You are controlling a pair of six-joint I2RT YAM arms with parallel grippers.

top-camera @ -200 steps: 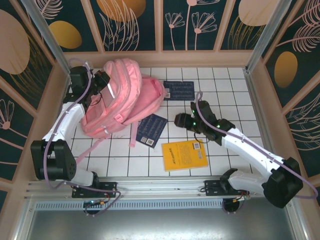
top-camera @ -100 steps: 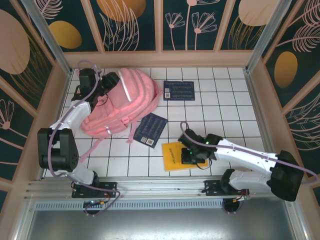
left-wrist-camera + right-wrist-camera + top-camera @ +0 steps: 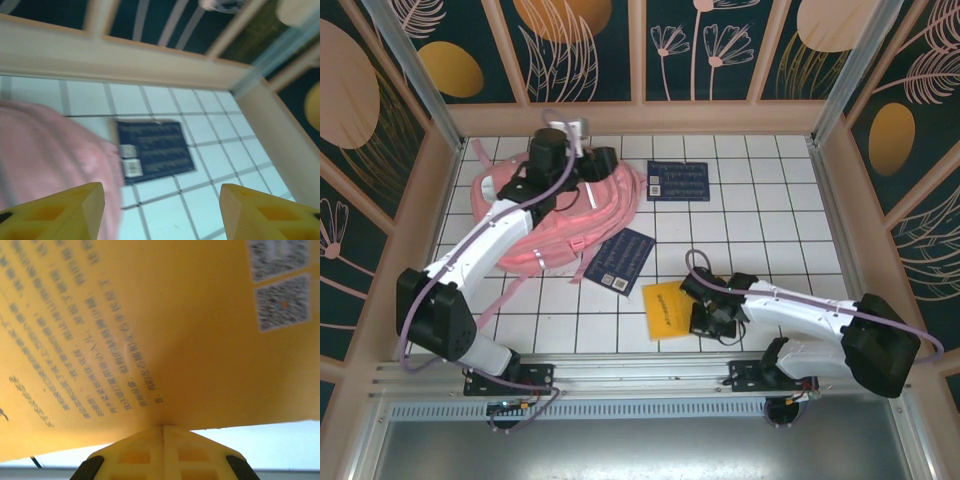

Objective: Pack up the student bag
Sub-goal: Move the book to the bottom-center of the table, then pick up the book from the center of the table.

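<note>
Pink backpack (image 3: 548, 228) slumps at the far-left corner of the table (image 3: 772, 222) beneath the open, empty left gripper (image 3: 594, 163), while the right gripper (image 3: 706, 316) pinches the yellow book (image 3: 666, 309) by its edge, which may slip or bend.

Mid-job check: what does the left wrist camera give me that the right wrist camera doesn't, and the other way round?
Left wrist: the left claw open and empty, looking down at the dark blue book lying flat near the back wall, with the student bag beside it on the picture's left.
Right wrist: the right claw shut on an edge of the yellow book, its printed cover seen close up.
Both: the white table beneath a yellow-tipped claw.
</note>
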